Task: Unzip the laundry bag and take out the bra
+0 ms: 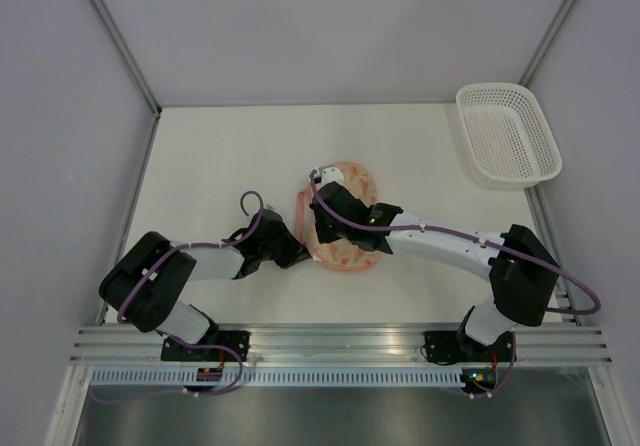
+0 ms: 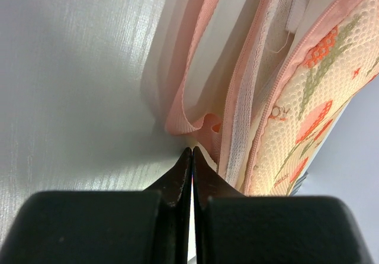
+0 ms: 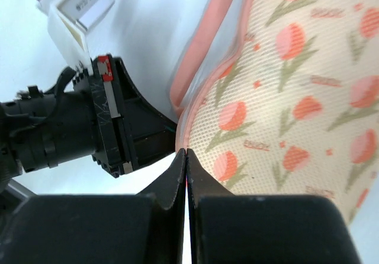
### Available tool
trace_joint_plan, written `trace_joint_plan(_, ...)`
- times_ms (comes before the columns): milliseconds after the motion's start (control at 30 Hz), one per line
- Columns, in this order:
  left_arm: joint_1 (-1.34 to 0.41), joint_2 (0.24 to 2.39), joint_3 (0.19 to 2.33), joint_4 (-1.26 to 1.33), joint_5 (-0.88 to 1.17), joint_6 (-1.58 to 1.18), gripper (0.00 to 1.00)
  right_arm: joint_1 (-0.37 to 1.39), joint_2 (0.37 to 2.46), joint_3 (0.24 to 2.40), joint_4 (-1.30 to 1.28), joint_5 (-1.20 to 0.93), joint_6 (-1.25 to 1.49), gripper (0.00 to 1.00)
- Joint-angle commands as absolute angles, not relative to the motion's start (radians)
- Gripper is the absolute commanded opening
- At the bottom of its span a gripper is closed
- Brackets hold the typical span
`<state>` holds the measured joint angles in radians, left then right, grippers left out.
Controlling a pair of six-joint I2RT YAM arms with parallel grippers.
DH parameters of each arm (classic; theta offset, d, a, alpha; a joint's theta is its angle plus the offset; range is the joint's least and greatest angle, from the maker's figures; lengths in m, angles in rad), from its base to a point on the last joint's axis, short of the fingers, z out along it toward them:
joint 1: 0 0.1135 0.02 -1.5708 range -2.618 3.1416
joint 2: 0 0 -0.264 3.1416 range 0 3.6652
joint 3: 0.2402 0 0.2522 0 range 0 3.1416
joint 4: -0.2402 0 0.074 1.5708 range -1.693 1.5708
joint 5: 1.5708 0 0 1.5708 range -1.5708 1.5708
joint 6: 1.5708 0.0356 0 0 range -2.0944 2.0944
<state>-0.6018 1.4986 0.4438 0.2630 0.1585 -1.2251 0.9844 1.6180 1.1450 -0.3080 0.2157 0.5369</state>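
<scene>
The laundry bag (image 1: 352, 177) lies mid-table, a cream pouch with orange-pink tulips and pink zip trim. My right gripper (image 1: 314, 238) reaches over it from the right. In the right wrist view its jaws (image 3: 186, 151) are shut, held empty above the pink trim at the edge of the bag (image 3: 296, 98). My left gripper (image 1: 301, 255) comes in from the left. In the left wrist view it (image 2: 192, 150) is shut at the lower edge of the bag (image 2: 308, 98). There the zip stands parted and white fabric (image 2: 296, 9) shows inside, perhaps the bra.
A white plastic lattice basket (image 1: 500, 87) stands at the far right corner. Grey walls close the table on three sides. The left gripper's black body (image 3: 112, 128) sits right next to the right fingertips.
</scene>
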Motion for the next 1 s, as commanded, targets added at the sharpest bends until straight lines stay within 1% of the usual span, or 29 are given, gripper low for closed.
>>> trace_joint_plan(0, -0.597, 1.476, 0.43, 0.265, 0.138, -1.246, 0.02, 0.979, 1.54, 1.143, -0.359, 0.336, 0.535, 0.0)
trace_joint_plan(100, -0.594, 1.474, 0.428, 0.264, 0.137, -1.244, 0.02, 0.968, 1.546, 1.161, -0.42, 0.376, 0.529, 0.01)
trace_joint_plan(167, -0.592, 1.474, 0.43, 0.262, 0.14, -1.243, 0.02, 0.968, 1.587, 1.184, -0.457, 0.354, 0.528, 0.13)
trace_joint_plan(200, -0.592, 1.474, 0.433, 0.259, 0.14, -1.243, 0.02, 0.968, 1.6, 1.178, -0.451, 0.315, 0.526, 0.21)
trace_joint_plan(300, -0.591, 1.468, 0.433, 0.252, 0.138, -1.239, 0.02, 0.974, 1.612, 1.129, -0.393, 0.246, 0.519, 0.34)
trace_joint_plan(400, -0.588, 1.459, 0.431, 0.249, 0.135, -1.238, 0.02, 0.986, 1.62, 1.111, -0.365, 0.183, 0.505, 0.4)
trace_joint_plan(500, -0.586, 1.459, 0.434, 0.245, 0.135, -1.236, 0.02, 0.999, 1.64, 1.12, -0.373, 0.178, 0.494, 0.44)
trace_joint_plan(600, -0.586, 1.462, 0.439, 0.245, 0.138, -1.238, 0.02, 1.002, 1.678, 1.129, -0.382, 0.163, 0.483, 0.46)
trace_joint_plan(833, -0.583, 1.462, 0.44, 0.245, 0.137, -1.236, 0.02, 1.037, 1.762, 1.121, -0.362, 0.141, 0.477, 0.47)
trace_joint_plan(900, -0.581, 1.463, 0.439, 0.245, 0.141, -1.236, 0.02, 1.038, 1.778, 1.114, -0.354, 0.149, 0.476, 0.42)
trace_joint_plan(933, -0.581, 1.463, 0.439, 0.247, 0.143, -1.236, 0.02, 1.037, 1.784, 1.112, -0.353, 0.156, 0.477, 0.38)
trace_joint_plan(967, -0.58, 1.463, 0.439, 0.247, 0.144, -1.236, 0.02, 1.037, 1.792, 1.114, -0.353, 0.163, 0.479, 0.26)
